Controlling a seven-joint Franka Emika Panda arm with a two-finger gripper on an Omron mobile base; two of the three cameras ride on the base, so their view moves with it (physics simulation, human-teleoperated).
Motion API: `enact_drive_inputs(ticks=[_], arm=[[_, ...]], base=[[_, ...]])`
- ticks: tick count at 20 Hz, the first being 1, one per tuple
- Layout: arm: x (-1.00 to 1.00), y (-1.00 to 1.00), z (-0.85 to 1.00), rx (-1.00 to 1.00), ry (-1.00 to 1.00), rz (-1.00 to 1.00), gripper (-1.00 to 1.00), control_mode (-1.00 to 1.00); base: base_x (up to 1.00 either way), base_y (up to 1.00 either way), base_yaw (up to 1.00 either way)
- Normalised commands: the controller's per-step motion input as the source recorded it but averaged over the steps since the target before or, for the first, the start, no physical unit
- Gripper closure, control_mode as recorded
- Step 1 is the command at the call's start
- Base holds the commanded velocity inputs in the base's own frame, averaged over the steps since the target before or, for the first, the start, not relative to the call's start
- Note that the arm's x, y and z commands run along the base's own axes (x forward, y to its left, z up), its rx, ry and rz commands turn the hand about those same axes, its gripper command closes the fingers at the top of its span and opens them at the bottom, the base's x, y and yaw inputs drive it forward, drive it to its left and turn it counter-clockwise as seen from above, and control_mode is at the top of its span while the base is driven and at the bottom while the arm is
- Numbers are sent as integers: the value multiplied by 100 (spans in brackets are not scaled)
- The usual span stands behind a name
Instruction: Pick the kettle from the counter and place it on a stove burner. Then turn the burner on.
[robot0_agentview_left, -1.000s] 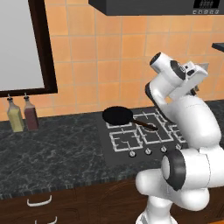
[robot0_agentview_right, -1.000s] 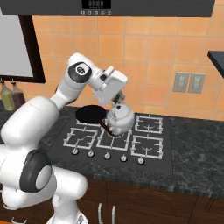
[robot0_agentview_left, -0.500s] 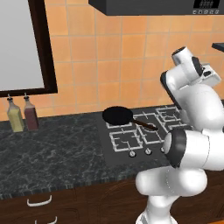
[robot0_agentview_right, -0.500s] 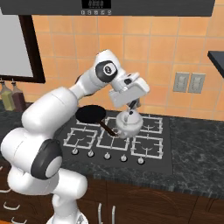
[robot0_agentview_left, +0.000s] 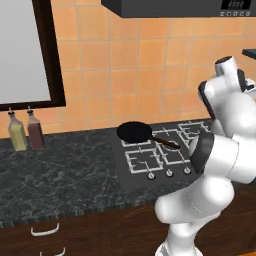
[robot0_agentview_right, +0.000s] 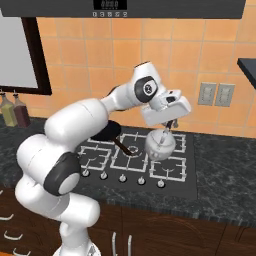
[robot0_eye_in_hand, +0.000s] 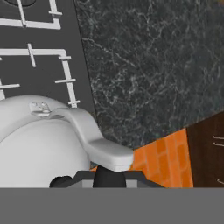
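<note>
Above the right-hand side of the stove (robot0_agentview_right: 135, 160), the kettle (robot0_agentview_right: 160, 145) hung clear of the grates, carried by the gripper (robot0_agentview_right: 169, 125). The jaws were drawn narrow and pinched the thin arched handle at its top, so the squat body dangled below the hand rather than sitting level. In the right base view it looked tipped, the handle slanting up toward the hand and the rounded belly swung toward the camera. That seemed the natural result of a grip on a slender handle: the weight hangs under the pinch point and the body finds its own angle.

In the hand view the kettle (robot0_eye_in_hand: 39, 144) filled the lower left, its pale dome close under the camera with the curved handle arching across to the fingers. Beyond it lay the burner grates and the marbled counter (robot0_eye_in_hand: 148, 65).

The kettle's long axis, base to lid knob, appeared to lean away from vertical. Which way the spout pointed was hard to tell; the body was small and washed out in the right base view, and I would not commit to it.

The black frying pan (robot0_agentview_left: 134, 132) occupied the rear left burner, its handle reaching toward the stove's middle, which probably explained why the kettle was held over the right side. Two glass bottles (robot0_agentview_left: 27, 131) stood close together at the wall.
</note>
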Motion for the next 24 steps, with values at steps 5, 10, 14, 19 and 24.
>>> enact_drive_inputs(ticks=[5, 10, 14, 19, 24], arm=[[43, 11, -6, 17, -4, 0, 100, -100], [23, 5, -47, -22, 11, 0, 100, -100], [5, -34, -63, -33, 1, 0, 100, -100], [24, -9, -39, -9, 0, 0, 100, -100], [29, -1, -30, -2, 0, 0, 100, -100]], base=[[0, 0, 0], [0, 0, 0], [0, 0, 0], [0, 0, 0], [0, 0, 0]])
